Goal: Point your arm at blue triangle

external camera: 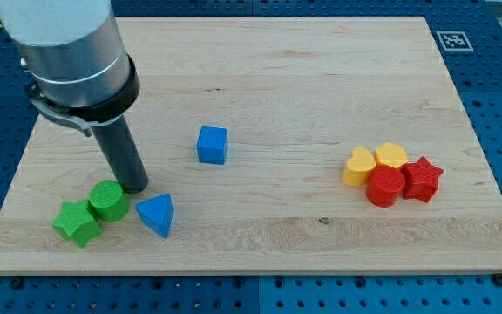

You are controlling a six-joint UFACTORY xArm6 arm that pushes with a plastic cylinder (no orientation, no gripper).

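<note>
The blue triangle (157,215) lies on the wooden board (268,96) near the view's bottom left. My tip (135,187) rests on the board just up and left of the triangle, very close to it, and right beside the green cylinder (109,201). A green star (78,223) touches the cylinder at its lower left. A blue cube (212,145) sits up and to the right of my tip.
A cluster at the view's right holds a yellow heart (358,167), a yellow block (391,156), a red cylinder (384,187) and a red star (422,179). The board's bottom edge runs just below the green star.
</note>
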